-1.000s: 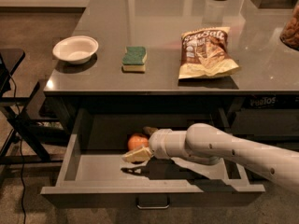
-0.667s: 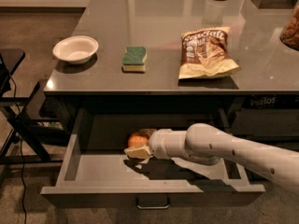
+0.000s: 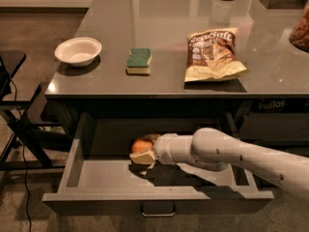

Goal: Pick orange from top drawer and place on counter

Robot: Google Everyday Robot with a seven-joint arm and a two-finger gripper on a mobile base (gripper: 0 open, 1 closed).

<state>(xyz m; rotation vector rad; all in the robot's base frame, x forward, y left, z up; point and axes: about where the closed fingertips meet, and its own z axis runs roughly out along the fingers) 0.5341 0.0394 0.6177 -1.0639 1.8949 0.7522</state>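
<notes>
The top drawer [image 3: 159, 197] is pulled open below the counter [image 3: 174, 57]. The orange [image 3: 140, 145] lies at the back middle of the drawer floor. My gripper [image 3: 146, 149] reaches in from the right on its white arm. It is shut on the orange, with one beige finger [image 3: 142, 157] under the front of the fruit and the other above and behind it. The orange rests low in the drawer, partly hidden by the fingers.
On the counter are a white bowl [image 3: 78, 50] at the left, a green-and-yellow sponge [image 3: 139, 61] and a chip bag [image 3: 212, 54]. A dark chair frame [image 3: 19, 124] stands left of the drawer. A jar [image 3: 301, 30] is at the right edge.
The lower finger has moved up against the orange, closing the gap. The arm stayed almost still. The orange has stayed in place.
</notes>
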